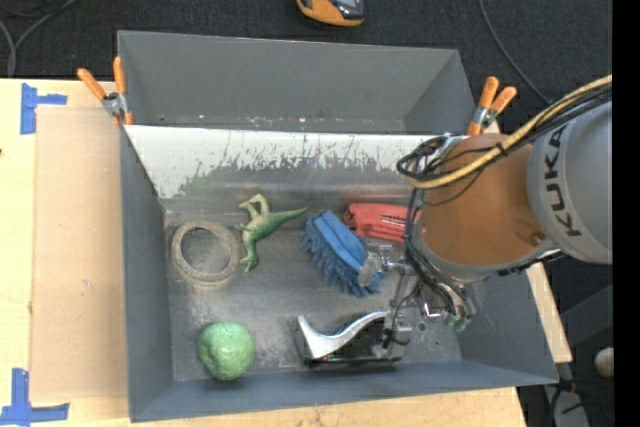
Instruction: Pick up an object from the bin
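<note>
The gripper [398, 323] hangs by the silver-and-black tool [335, 340]; open or closed, I cannot tell. Probably stiff and slick: grasp mid-body.

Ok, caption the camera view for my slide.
KUKA arm's tool low over the right end of a black-and-silver object at the bin's front, blue brush just behind.

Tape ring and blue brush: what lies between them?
A green toy dinosaur lies between the tape ring and the blue brush, as the camera view shows.
</note>
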`<control>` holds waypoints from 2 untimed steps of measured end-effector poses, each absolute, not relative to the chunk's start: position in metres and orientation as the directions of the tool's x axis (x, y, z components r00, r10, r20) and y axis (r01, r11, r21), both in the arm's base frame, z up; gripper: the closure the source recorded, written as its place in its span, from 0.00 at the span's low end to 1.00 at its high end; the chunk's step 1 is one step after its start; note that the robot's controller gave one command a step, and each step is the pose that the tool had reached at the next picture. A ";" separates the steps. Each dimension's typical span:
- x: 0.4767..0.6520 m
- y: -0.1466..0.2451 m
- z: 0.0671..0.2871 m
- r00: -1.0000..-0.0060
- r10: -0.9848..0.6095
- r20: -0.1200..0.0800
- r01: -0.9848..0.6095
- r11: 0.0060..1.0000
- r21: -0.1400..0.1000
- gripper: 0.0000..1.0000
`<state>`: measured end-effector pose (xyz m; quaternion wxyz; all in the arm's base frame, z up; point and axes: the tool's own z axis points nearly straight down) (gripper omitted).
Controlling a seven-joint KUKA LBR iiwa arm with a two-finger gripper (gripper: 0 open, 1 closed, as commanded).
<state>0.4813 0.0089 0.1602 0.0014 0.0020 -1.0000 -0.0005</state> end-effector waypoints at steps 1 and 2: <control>0.481 0.009 0.160 -1.000 -0.004 0.003 -0.004 1.000 0.001 0.00; 0.494 0.036 0.092 -0.999 0.036 0.015 0.036 0.999 0.001 0.00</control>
